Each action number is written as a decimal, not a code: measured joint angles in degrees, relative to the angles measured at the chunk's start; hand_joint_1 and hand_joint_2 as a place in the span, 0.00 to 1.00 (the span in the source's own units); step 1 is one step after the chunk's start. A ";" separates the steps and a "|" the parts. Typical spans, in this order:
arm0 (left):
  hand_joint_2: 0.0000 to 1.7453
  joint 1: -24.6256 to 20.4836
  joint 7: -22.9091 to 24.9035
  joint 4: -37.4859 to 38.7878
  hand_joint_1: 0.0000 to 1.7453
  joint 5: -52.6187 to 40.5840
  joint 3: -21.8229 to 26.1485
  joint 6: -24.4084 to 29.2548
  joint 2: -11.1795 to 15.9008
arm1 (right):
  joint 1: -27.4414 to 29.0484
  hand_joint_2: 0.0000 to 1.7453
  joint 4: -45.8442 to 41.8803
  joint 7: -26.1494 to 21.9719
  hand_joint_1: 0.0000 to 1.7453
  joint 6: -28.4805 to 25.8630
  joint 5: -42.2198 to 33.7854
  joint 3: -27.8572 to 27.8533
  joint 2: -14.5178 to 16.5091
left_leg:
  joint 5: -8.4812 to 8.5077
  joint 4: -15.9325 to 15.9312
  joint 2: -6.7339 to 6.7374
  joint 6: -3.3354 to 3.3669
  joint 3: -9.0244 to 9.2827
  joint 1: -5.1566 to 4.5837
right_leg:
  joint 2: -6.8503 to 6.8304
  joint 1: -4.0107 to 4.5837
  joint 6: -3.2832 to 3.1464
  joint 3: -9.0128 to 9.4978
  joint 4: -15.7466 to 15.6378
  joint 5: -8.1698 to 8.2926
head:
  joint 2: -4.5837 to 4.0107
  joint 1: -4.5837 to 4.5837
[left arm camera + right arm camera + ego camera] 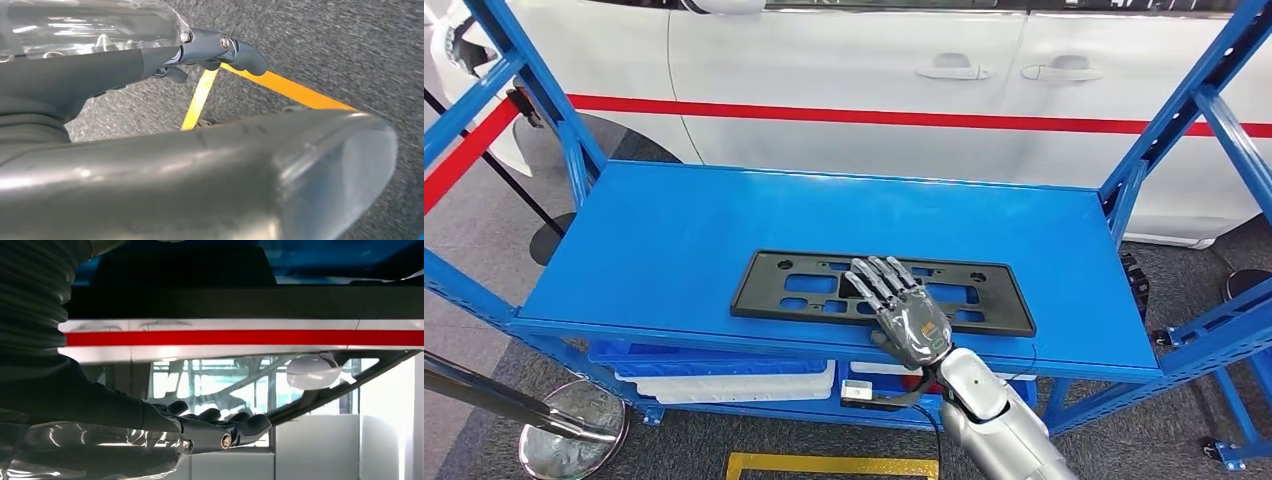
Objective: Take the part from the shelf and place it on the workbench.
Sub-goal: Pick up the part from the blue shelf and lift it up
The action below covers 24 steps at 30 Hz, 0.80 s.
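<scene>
1. Lying flat on the top deck of the blue shelf (664, 240), the part (804, 290), a long black perforated plate, sits toward the front edge, roughly centred along the deck's length.
2. The right hand (902, 305) hovers palm-down above the part, near the plate's middle, with its fingers (879, 275) stretched out straight and slightly apart across the plate. Nothing is gripped; the hand holds no object.
3. The right arm (989, 405), silver, rises from below the shelf's front edge to the hand.
4. In the right wrist view, the right hand's dark fingers (240, 426) lie extended and flat, side by side; a white panel with a red stripe (250, 337) lies beyond them.
5. The left hand (220, 50) appears in the left wrist view above grey carpeted floor (325, 45) crossed by yellow tape lines (285, 87). Whether its fingers are apart or together, I cannot tell; much of it is hidden by the robot's own body parts.
6. Behind the shelf stands a white car (874, 70) with a red stripe along its doors.
7. Below the top deck, a lower level carries blue and white bins (724, 375).
8. A chrome stanchion base (574, 430) stands on the floor at the shelf's front left corner.
</scene>
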 joint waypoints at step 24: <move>0.00 -0.03 -1.28 0.04 0.00 0.00 0.02 0.61 0.45 | -18.70 1.00 25.23 13.54 0.03 1.90 9.06 17.14 5.85 | 1.09 -0.46 0.18 0.54 -0.54 0.27 | 0.23 0.69 -0.09 -2.68 6.91 -5.58 | 0.00 -0.02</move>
